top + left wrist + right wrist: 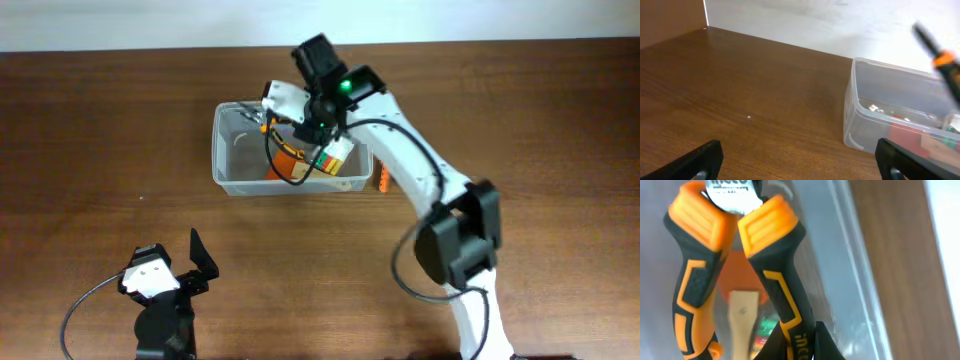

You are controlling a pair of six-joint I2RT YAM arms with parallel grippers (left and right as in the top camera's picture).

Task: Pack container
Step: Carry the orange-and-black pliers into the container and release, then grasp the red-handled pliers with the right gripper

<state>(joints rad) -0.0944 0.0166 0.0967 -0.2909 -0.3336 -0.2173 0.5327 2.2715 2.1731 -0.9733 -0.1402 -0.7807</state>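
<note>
A clear plastic container stands at the table's back centre; it also shows in the left wrist view. My right gripper is shut on orange-and-black pliers, held over the container; their jaws point left. An orange item and a colourful packet lie inside, seen in the right wrist view below the pliers. My left gripper is open and empty, raised over the table in front of the container's left side; overhead it sits at the front left.
A small orange object lies on the table just right of the container. The table's back edge meets a white wall.
</note>
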